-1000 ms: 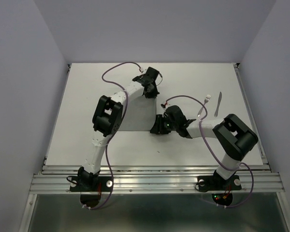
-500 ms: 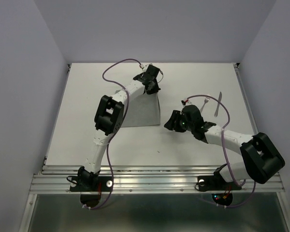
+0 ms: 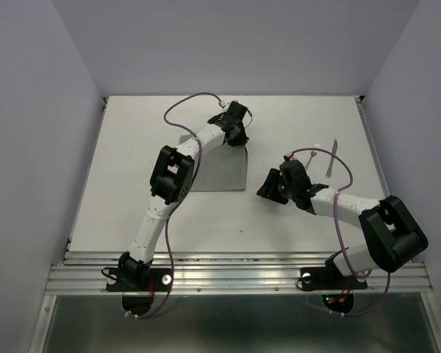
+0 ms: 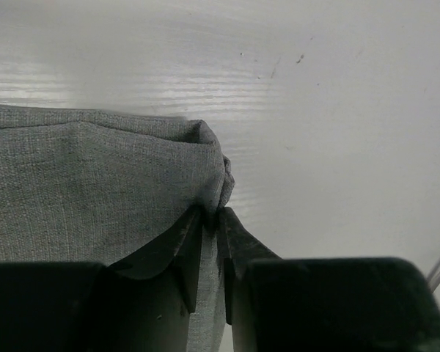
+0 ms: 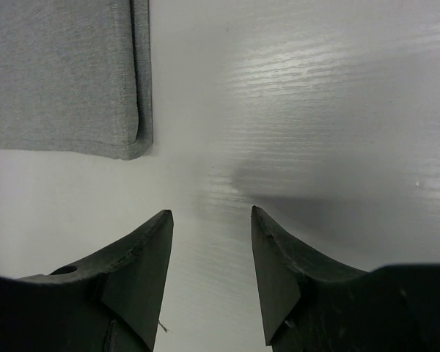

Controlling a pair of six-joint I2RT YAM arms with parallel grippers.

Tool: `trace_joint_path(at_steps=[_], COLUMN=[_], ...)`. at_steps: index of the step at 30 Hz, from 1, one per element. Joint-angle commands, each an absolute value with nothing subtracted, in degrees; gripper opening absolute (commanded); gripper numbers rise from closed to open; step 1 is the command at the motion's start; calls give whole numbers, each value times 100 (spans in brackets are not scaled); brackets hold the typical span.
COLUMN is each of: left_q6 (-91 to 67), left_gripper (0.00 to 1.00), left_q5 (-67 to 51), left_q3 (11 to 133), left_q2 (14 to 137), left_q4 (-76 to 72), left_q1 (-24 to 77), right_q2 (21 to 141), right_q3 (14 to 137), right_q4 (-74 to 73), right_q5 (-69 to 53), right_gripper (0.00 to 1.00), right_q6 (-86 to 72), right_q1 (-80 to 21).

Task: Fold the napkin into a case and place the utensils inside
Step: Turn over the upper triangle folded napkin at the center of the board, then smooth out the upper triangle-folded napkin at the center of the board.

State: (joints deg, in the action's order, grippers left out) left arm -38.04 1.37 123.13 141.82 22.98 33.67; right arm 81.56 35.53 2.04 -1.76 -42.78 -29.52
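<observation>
The grey napkin (image 3: 217,169) lies folded on the white table, its doubled edge showing in the right wrist view (image 5: 66,73). My left gripper (image 3: 238,140) is slightly open at the napkin's far right corner, the cloth bunched between the jaws in the left wrist view (image 4: 213,213). My right gripper (image 3: 264,190) is open and empty, low over bare table just right of the napkin's near right corner (image 5: 209,216). The silver fork (image 3: 316,152) and knife (image 3: 331,160) lie at the right behind the right arm, the fork partly hidden by the cable.
The table (image 3: 132,213) has a raised rail along its right edge (image 3: 378,169) and a metal frame at the front (image 3: 235,276). Purple cables loop above both arms (image 3: 184,107).
My right gripper has come off the napkin's near right corner and drawn back to the right, open. My left gripper has shifted slightly right with the far corner, and the napkin lies flatter.
</observation>
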Motion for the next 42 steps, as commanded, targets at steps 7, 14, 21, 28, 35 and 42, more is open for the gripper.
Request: trace_joint_path(at_steps=[7,14,21,28,35,42], left_q6=[-3577,-3375,-3340,-3243,-3103,-3015], left_gripper=[45,52,44,39,39,39], left_q5=[-281,-474,-343,-378,-369,-439], left_q3=[12630,12674,12630,11401,10469,10108], left_q2=[13738,13360,12930,11971,11365,11338], left_q4=[2276,2338,2671,2654,2646,2663], left_q1=[3445,3463,3340,2611,2347,2303], right_q2=[8420,8745,9693,11107,12269,13015], right_q3=[3832,4411,5746,7425,8718,9421], right_q4=[237,185,18,-421,-720,-817], right_q5=[-158,-325,-493,-729,-624,-939], right_gripper=[52,52,51,52,60,60], right_q6=[-4254,-3964,-3446,-3366,-3366,-3384], right_q1=[-2672,-2276,-2083,-2004,-2004,-2004])
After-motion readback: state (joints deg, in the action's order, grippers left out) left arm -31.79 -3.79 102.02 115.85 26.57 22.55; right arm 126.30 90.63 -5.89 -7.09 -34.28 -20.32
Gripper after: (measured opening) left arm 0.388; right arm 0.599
